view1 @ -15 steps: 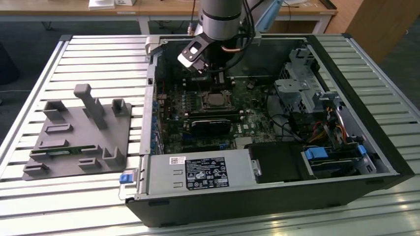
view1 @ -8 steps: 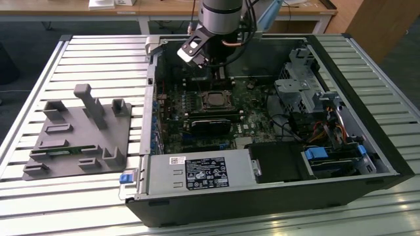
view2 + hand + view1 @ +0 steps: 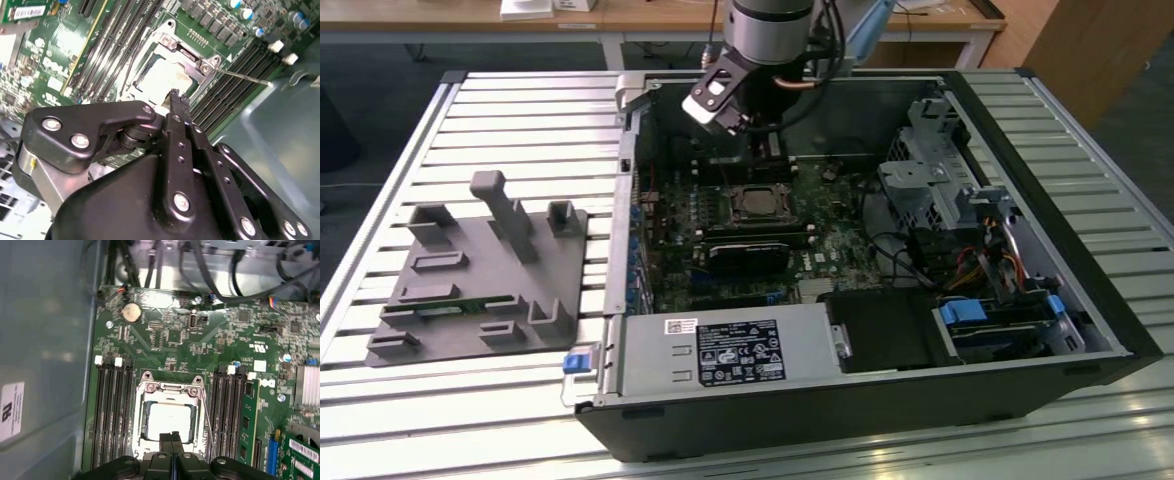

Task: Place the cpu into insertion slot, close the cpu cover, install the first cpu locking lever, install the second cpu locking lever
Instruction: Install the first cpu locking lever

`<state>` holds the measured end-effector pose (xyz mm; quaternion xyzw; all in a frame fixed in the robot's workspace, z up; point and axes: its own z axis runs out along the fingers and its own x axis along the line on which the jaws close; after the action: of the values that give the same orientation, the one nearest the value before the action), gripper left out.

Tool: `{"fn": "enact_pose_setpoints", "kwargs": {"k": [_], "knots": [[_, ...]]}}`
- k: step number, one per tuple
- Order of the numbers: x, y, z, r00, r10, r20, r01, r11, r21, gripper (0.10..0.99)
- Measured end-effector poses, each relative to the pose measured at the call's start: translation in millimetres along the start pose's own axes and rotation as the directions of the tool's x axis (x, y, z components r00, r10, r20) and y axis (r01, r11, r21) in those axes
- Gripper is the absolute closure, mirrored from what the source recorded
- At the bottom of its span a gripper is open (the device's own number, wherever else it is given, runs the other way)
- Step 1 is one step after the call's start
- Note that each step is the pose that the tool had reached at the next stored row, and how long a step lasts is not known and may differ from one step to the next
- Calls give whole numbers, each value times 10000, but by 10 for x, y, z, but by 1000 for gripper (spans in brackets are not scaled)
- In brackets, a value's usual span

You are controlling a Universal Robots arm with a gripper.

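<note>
The cpu (image 3: 169, 422) lies flat in the insertion slot (image 3: 732, 196) on the green motherboard, pale square top showing. The silvery cpu cover (image 3: 140, 416) lies down around it, framing the chip (image 3: 161, 79) in its window. One thin locking lever (image 3: 208, 416) runs along one side of the socket, and in the second wrist view its free end (image 3: 250, 78) sticks out away from the socket. My gripper (image 3: 172, 436) hangs just above the socket's edge, black fingers shut together with nothing between them (image 3: 178, 96). In the exterior view the gripper (image 3: 770, 150) is inside the open case, behind the socket.
Memory slots (image 3: 113, 415) flank the socket on both sides. A long black card (image 3: 750, 250) lies in front of the socket, a drive cage (image 3: 941, 180) and cables on the exterior view's right, the power supply (image 3: 720, 350) in front. A grey fixture (image 3: 474, 270) stands beside the case.
</note>
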<state>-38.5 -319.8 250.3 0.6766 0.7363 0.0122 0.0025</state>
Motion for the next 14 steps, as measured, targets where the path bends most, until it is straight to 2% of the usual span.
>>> {"fn": "enact_pose_setpoints", "kwargs": {"k": [3,7,10,14], "knots": [[0,0,0,9985,-550,-9,550,9985,8,980],[0,0,0,9919,-1266,-24,1266,9919,15,980],[0,0,1,9834,-1816,-36,1816,9834,20,980],[0,0,1,9684,-2495,-53,2495,9684,26,980]]}}
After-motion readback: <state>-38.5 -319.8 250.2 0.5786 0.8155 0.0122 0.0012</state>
